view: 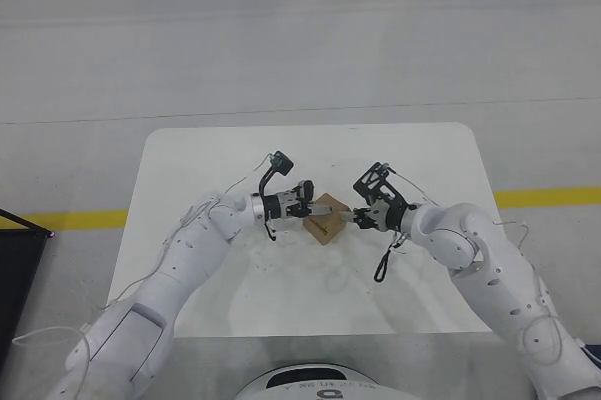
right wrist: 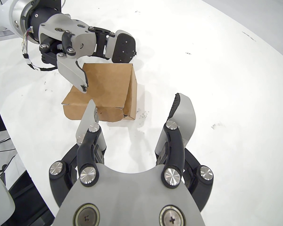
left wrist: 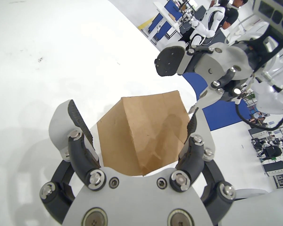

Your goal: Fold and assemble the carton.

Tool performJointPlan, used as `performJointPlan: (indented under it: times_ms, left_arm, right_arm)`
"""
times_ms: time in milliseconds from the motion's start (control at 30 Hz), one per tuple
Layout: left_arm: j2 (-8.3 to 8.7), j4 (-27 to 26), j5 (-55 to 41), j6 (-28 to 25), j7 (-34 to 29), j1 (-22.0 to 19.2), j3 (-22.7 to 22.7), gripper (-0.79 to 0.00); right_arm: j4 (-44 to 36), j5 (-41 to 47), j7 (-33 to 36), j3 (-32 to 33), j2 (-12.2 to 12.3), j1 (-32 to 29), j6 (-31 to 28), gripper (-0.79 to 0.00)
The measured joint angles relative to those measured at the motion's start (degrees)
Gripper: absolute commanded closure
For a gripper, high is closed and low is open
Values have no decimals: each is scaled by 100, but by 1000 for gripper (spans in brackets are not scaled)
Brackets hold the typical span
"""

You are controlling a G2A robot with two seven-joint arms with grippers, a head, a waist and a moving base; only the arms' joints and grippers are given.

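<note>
Grey floor (view: 300,60) with a yellow stripe (view: 560,196) lies behind the white counter (view: 230,160), which has rounded corners. We see the left arm (view: 180,275) and the right arm (view: 480,250) stretched from the near edge, with their ends close together at mid-counter.

The brown cardboard carton (view: 327,222) sits about the centre of the counter, between the two grippers. It is part folded. One panel stands up tented with a crease down it, and a lower flap hangs down beside it.

The left gripper (left wrist: 133,109) is over the carton, its fingers (left wrist: 81,123) spread wide with one on each side. In the right wrist view we see one tip touching the carton by the lower flap. The other pad is just behind the raised edge. We cannot tell whether they press the cardboard.

The right gripper (right wrist: 133,98) is low, just beside the carton. Its fingers (right wrist: 182,111) are wide apart and hold nothing. One tip is at the carton's near edge, but we cannot tell whether it touches. The other tip is over bare counter.

Small dark scuff marks (right wrist: 141,115) dot the counter next to the carton.
</note>
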Motion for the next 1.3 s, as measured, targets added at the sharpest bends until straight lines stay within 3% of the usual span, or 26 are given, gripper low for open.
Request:
performJointPlan:
  times_ms: [233,433,867,1300]
  left_arm:
    - [-3,168,-443,-223,-81,-51,-47,-785]
    - [-14,198,-589,-322,-165,-61,-7,-785]
    - [-45,270,-855,-398,-389,-107,113,-785]
    - [-91,396,-847,-505,-398,-161,250,-785]
  right_arm:
    - [-45,99,-75,467,105,-327,-515,-588]
    - [-114,141,-90,679,146,-491,-623,-576]
    - [35,-44,-117,155,44,-114,-404,-486]
    - [325,-172,-152,-263,-61,241,-348,-502]
